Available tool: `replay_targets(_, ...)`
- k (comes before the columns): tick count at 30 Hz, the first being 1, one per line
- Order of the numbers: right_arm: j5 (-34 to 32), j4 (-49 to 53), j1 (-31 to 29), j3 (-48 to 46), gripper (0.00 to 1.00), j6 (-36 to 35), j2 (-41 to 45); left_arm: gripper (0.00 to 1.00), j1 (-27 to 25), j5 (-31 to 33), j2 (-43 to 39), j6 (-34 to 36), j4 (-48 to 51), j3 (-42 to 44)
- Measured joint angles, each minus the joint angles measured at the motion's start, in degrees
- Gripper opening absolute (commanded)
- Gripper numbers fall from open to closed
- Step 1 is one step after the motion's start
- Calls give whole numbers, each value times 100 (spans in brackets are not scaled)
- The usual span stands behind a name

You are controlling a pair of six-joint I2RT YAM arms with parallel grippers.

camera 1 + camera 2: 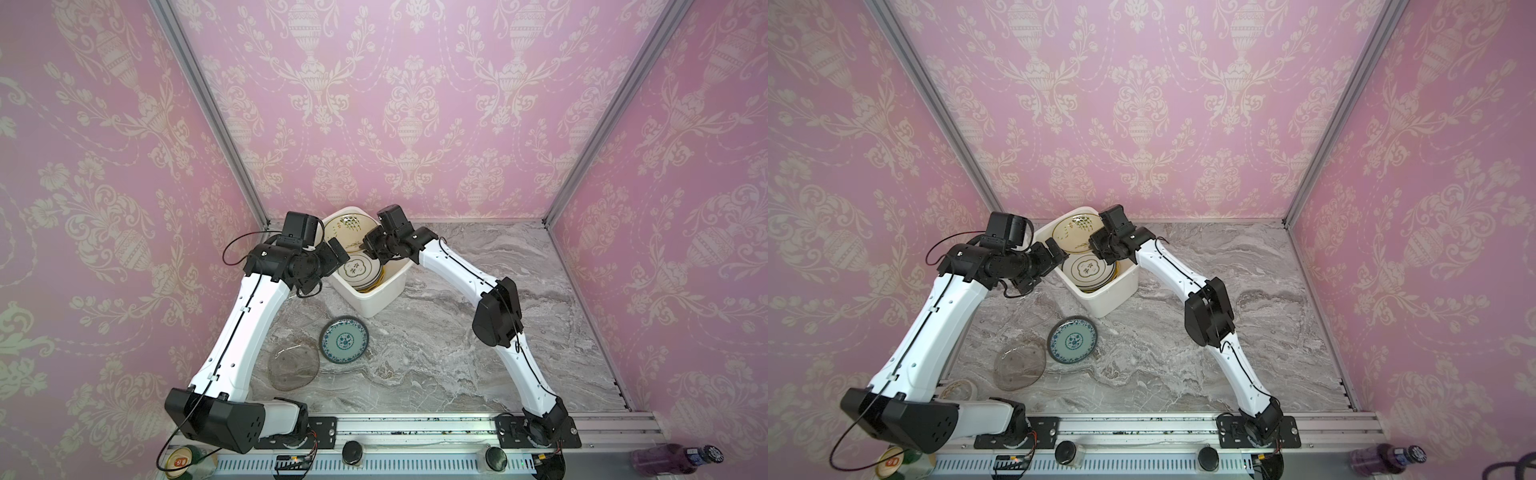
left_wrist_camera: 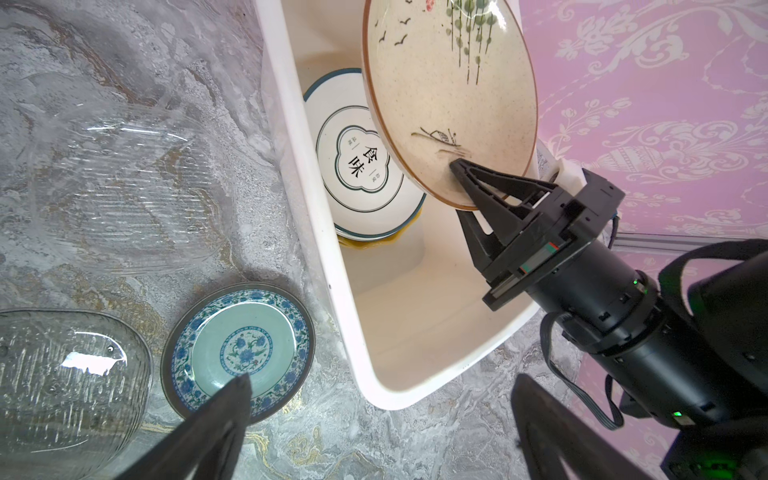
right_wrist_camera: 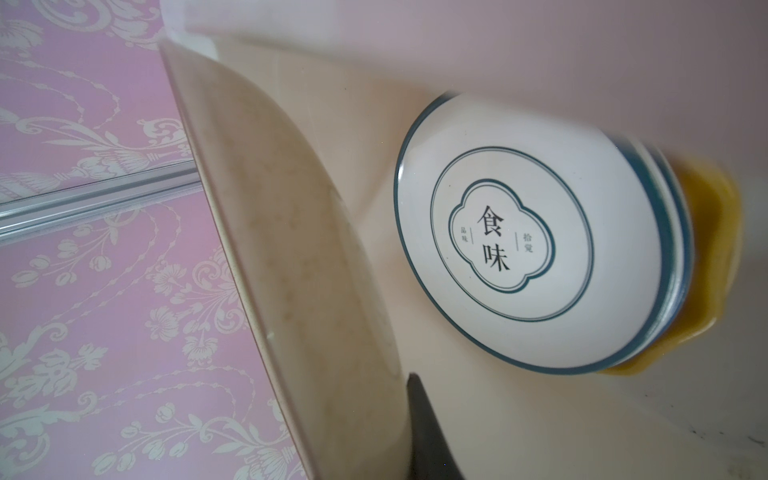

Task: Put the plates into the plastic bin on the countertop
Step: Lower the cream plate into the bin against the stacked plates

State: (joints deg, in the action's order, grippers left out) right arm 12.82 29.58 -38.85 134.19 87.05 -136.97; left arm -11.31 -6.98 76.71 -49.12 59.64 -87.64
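Observation:
My right gripper (image 1: 366, 248) (image 2: 459, 187) is shut on the rim of a cream plate with green sprigs (image 1: 351, 230) (image 2: 449, 95) (image 3: 291, 249), held tilted over the far end of the white plastic bin (image 1: 374, 309) (image 1: 1104, 301) (image 2: 332, 266). Inside the bin a white dark-rimmed plate (image 1: 358, 270) (image 3: 519, 232) tops a stack, with a yellow plate (image 3: 715, 249) under it. My left gripper (image 1: 337, 254) (image 2: 384, 399) stands open at the bin's left side, holding nothing. On the countertop (image 1: 457, 353) lie a teal patterned plate (image 1: 344, 340) (image 2: 237, 345) and a clear glass plate (image 1: 293, 368) (image 2: 62, 374).
Another clear ribbed glass plate (image 2: 120, 187) lies flat on the countertop left of the bin. A clear tape roll (image 1: 960, 388) sits by the left arm's base. Pink walls close in the back and sides, and an aluminium rail (image 1: 415, 426) runs along the front.

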Motion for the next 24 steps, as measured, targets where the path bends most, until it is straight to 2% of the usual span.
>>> replay_targets(13,-389,24,-350,-275,0,-35,4,99,103,26,-210,166,57,-7)
replay_targets(24,-970,-81,-546,-667,0,319,144,99,127,46,-461,190,136,-7)
